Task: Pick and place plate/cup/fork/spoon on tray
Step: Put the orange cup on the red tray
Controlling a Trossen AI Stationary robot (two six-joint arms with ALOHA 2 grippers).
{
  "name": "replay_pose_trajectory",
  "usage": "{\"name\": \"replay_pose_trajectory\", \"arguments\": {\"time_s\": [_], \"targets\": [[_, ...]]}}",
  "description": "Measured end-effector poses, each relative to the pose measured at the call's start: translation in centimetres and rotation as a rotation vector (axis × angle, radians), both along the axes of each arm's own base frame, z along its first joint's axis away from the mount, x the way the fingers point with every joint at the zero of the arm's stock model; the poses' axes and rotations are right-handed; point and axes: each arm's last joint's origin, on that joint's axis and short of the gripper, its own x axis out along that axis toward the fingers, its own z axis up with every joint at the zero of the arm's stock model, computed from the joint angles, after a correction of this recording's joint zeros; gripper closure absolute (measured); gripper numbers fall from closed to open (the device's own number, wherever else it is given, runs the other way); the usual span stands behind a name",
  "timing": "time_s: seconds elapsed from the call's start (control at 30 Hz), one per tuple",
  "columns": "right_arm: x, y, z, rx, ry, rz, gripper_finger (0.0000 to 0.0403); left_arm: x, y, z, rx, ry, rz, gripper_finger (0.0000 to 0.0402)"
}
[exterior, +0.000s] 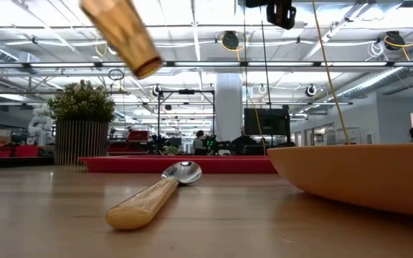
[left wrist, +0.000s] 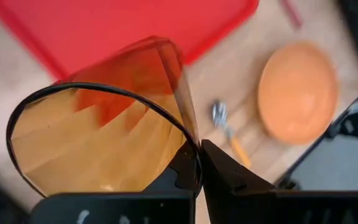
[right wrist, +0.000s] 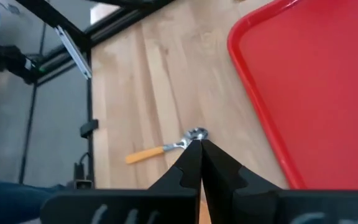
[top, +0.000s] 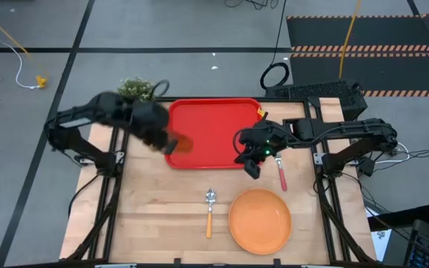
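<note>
Landmark: the tray [top: 222, 119].

1. Plate [top: 260, 219]: nearest the front edge of the table, in front of the tray's right half, not on the tray.
2. Spoon [top: 209, 212]: just left of the plate, in front of the tray, long axis running front to back with the bowl toward the tray.
3. Fork [top: 281, 173]: off the tray's front right corner, long axis roughly front to back.
4. Right gripper [top: 250, 165]: at the tray's front right corner, fingers closed together on nothing; the fork lies just to its right, so this is the nearer arm for the fork.
5. Left gripper [top: 164, 141]: above the middle of the tray's left edge, clamped on the cup [top: 182, 144].

The coming placement likely depends on the cup being lowered over the tray floor. The low view shows the cup tilted and well above the table; the high view cannot show that height.
</note>
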Motion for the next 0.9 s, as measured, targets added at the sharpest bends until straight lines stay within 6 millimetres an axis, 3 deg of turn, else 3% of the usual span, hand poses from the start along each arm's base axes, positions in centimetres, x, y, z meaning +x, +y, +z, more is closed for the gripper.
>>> {"name": "replay_pose_trajectory", "arguments": {"time_s": [0.23,0.43,0.63,0.9], "targets": [[-0.1,-1.3,-0.1,-0.017,0.008,0.038,0.0403,3.4,5.4,2.3,0.167,-0.075,-0.031,0.0394],[-0.2,-2.6,-0.1,0.028,0.005,0.046,0.0403,5.6,8.6,2.6,0.287,-0.100,-0.054,0.0394],[-0.3,-3.4,-0.1,0.072,0.003,0.049,0.0403,5.0,10.7,2.5,0.378,-0.052,-0.062,0.0394],[-0.3,-3.5,-0.1,0.099,0.006,0.043,0.0403,2.8,14.1,2.1,0.478,0.104,-0.080,0.0394]]}}
